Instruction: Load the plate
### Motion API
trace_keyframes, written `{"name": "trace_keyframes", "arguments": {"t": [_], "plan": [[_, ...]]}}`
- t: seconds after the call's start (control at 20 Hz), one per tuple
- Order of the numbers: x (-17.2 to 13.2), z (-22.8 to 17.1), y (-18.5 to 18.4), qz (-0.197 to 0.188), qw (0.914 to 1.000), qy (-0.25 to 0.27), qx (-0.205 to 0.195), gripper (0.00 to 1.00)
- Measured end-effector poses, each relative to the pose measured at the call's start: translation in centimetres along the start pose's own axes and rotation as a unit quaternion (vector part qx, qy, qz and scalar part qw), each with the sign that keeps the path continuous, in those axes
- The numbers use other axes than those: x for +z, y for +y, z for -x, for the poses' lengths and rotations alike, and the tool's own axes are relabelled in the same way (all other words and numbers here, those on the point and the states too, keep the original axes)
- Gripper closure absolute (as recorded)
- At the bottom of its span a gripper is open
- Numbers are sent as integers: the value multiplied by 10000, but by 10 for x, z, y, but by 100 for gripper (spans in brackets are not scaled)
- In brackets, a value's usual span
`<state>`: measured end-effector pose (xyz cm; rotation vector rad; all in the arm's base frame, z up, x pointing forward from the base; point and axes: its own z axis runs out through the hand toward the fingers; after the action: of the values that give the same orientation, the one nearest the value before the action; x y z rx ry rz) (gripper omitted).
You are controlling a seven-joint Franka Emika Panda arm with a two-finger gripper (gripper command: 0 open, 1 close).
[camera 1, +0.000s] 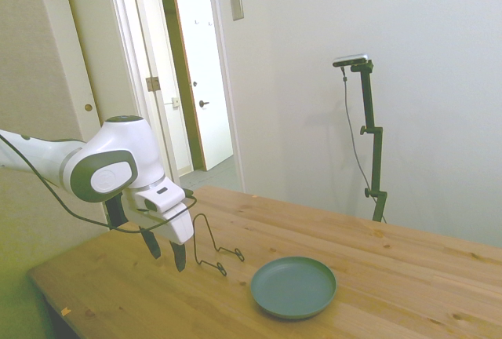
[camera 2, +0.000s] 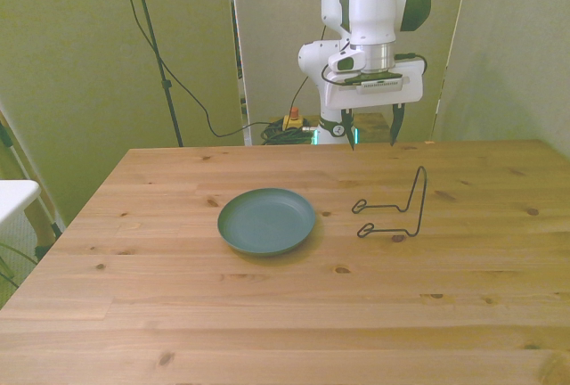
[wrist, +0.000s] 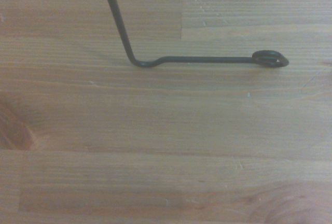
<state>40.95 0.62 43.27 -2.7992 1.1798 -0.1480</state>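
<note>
The dull teal plate (camera 1: 293,286) (camera 2: 266,220) lies flat and empty on the wooden table (camera 2: 285,314). A thin black wire rack (camera 1: 210,246) (camera 2: 398,208) stands on the table to the front view's right of the plate, apart from it. One of its feet, with a looped end (wrist: 270,58), crosses the upper part of the wrist view. My gripper (camera 1: 165,251) (camera 2: 372,128) hangs open above the table behind the rack, nothing between its fingers.
An open doorway (camera 1: 192,80) and white wall lie beyond the table in the side view. Cables and a red button (camera 2: 291,119) sit on the floor behind the table. A white ledge (camera 2: 13,196) is at the front view's left edge.
</note>
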Motion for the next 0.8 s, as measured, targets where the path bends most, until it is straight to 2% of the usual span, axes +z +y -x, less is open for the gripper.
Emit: {"name": "trace_keyframes", "arguments": {"t": [0.1,0.2,0.4,0.8], "plan": [[0,-2,0,39,9999,83,-59,0],[-7,-14,-2,130,9996,265,49,0],[-23,-61,-11,292,9967,655,391,0],[-23,-151,2,525,9908,912,857,0]]}}
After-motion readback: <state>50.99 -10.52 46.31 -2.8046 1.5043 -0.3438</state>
